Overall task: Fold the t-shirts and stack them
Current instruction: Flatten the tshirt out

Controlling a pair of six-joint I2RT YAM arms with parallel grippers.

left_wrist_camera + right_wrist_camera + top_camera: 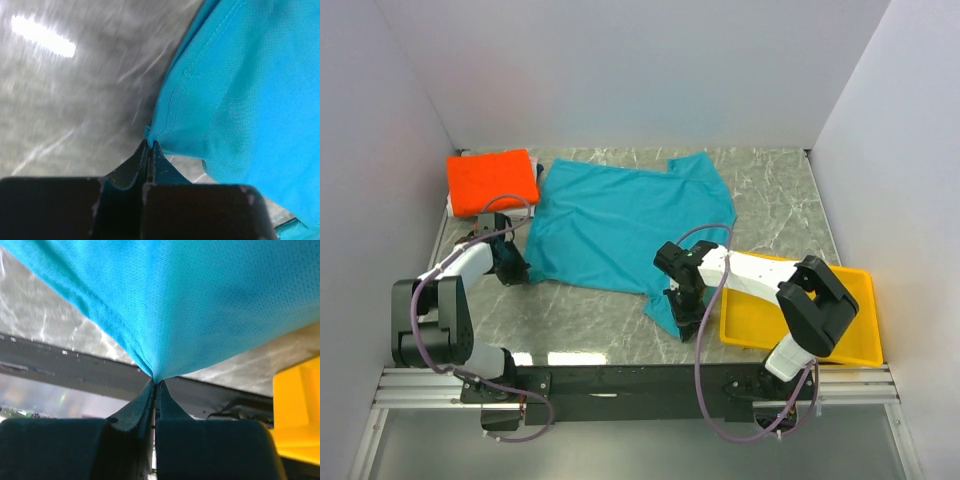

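A teal t-shirt (620, 225) lies spread on the marble table. My left gripper (516, 268) is shut on its near left hem corner; the left wrist view shows the cloth (235, 90) pinched at the fingertips (149, 145). My right gripper (682, 303) is shut on the shirt's near right corner and holds it lifted; the right wrist view shows the cloth (200, 300) drawn to a point at the fingertips (156, 382). A folded orange t-shirt (492, 181) lies at the far left, on top of other folded cloth.
A yellow tray (840, 320) sits at the near right, beside my right arm; its corner shows in the right wrist view (297, 410). White walls close in the table on three sides. The table's near edge runs just below my right gripper.
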